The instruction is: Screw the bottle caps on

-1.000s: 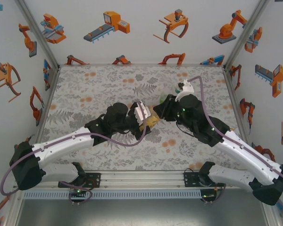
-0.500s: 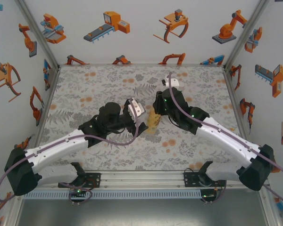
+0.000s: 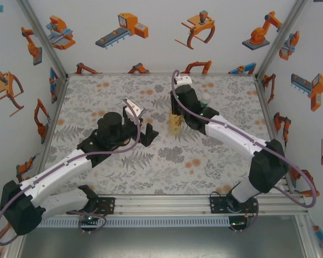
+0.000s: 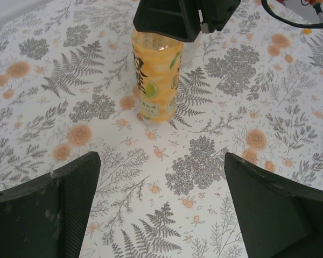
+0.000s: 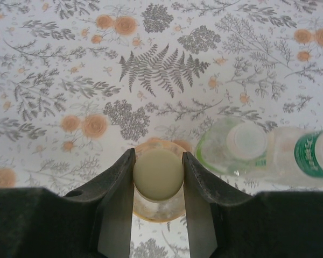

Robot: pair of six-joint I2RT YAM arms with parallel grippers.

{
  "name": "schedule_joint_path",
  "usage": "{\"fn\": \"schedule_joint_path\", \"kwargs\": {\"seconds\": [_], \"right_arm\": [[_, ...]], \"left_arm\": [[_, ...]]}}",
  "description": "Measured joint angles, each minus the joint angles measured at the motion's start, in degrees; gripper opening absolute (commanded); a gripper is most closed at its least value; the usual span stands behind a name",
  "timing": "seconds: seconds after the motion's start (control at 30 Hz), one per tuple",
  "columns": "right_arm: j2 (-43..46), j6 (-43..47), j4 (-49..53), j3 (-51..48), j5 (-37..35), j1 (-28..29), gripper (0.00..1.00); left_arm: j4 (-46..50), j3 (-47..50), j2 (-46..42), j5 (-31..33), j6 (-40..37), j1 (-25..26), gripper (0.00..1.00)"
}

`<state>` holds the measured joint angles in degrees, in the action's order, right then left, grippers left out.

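**Bottle cap [image 5: 158,173] pinched atop the amber bottle [image 4: 155,80]**

Your right gripper [image 5: 158,159] was closed on that pale cap, carrying the upright bottle by it, likely to set it down. Your left gripper [image 4: 160,161] hung wide open and empty, well apart, so only the right one held the bottle above the floral table [image 3: 97,97]. The green-tinted bottle [image 5: 234,148] and green-labelled bottle [image 5: 299,156] sat just beside.

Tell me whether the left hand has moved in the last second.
Yes. The left hand has pulled leftward in the top view, away from the amber bottle and nearer the table's left edge; it is open.
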<state>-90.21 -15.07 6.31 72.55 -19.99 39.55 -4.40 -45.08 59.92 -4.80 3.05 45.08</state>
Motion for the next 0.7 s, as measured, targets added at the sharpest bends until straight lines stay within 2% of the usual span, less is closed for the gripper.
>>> {"fn": "schedule_joint_path", "kwargs": {"seconds": [0.37,0.63,0.7], "right_arm": [[-8.02,1.66,-3.63,6.36,1.53,-2.36,0.02],[-9.97,2.82,-6.34,7.34,2.19,-2.69,0.09],[-9.99,3.15,-6.58,7.34,2.4,-2.69,0.09]], "left_arm": [[2.32,0.0,-0.83,1.01,1.2,-0.13,0.92],[2.78,0.0,-0.83,1.31,1.18,-0.13,0.93],[2.82,0.0,-0.87,1.42,1.16,-0.13,0.93]]}}
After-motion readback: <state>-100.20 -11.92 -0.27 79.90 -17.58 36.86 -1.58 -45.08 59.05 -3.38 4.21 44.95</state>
